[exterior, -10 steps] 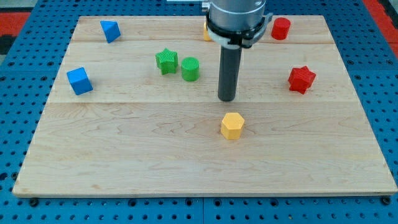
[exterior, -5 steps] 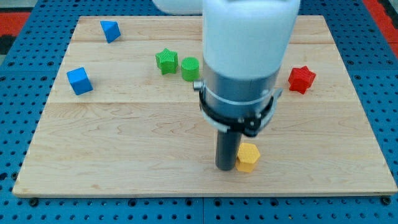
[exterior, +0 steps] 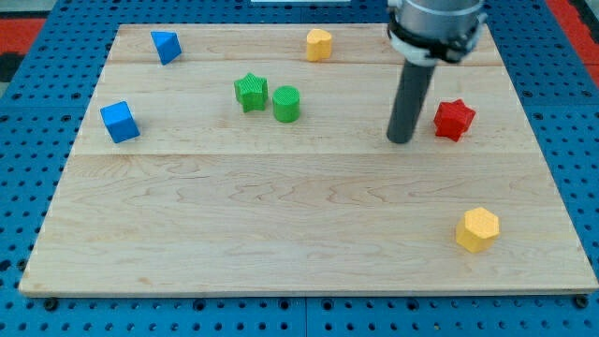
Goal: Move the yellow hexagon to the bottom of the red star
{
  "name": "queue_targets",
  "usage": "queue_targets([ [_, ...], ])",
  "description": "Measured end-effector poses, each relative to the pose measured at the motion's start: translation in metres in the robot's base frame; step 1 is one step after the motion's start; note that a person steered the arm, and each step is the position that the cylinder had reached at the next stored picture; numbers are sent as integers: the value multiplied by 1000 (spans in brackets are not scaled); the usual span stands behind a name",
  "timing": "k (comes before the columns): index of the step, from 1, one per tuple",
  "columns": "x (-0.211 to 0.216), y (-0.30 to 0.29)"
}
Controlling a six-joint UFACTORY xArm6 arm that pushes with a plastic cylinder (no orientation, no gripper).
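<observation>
Position data is given from the view's bottom upward. Nearest the bottom edge of the desk (exterior: 281, 243), at the view's right, the yellow hexagon (exterior: 477, 228) is found, well below the red star (exterior: 454, 120) and slightly to its right. Above it, my tip (exterior: 401, 140) is located just to the left of the red star, apart from it and well apart from the hexagon. No jaws exist on this end effector: it is a plain rod, so nothing is clamped and no opening or closing applies.

Further up, a blue cube (exterior: 120, 122), a green star (exterior: 251, 92) and a green cylinder (exterior: 286, 103) are seen at the left and centre. Nearest the top, a blue block (exterior: 166, 46) and a second yellow block (exterior: 319, 44) are placed.

Risk assessment: the hexagon appears roughly placed already. If my tip is swept rightward from here, the red star would be displaced. A careless push on the hexagon could send it off the desk's near edge.
</observation>
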State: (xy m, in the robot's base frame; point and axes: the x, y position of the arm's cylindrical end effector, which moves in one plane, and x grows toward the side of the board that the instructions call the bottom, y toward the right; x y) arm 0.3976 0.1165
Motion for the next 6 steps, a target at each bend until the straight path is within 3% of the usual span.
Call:
queue_targets([
  [1,-31,-4],
  [3,-33,-80],
  [6,-34,-98],
])
